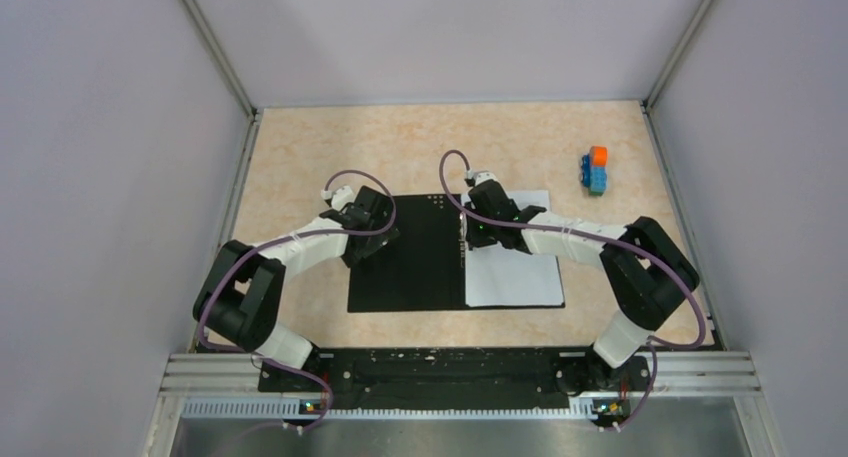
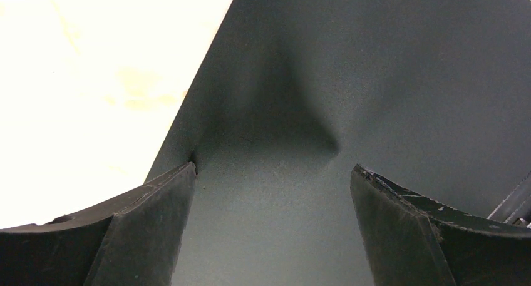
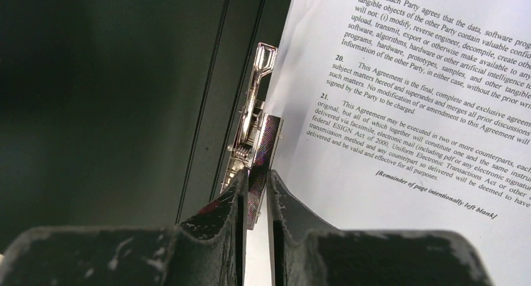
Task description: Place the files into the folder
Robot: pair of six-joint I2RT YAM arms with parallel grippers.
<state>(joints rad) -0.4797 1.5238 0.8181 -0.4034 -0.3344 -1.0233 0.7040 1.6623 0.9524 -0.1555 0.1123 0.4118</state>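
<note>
Files (image 1: 515,272) lie on the right half of the open folder (image 1: 410,267), midway between the left and right edges of the tabletop (image 1: 300,147), their left edge at the metal clip (image 3: 253,111). Right hand (image 3: 255,179) is clenched on the metal lever (image 3: 268,136) of that clip, likely to clamp the sheets just beside it. Left hand (image 2: 272,173), released and spread wide, hangs over the folder's black left half, seemingly steadying it.
</note>
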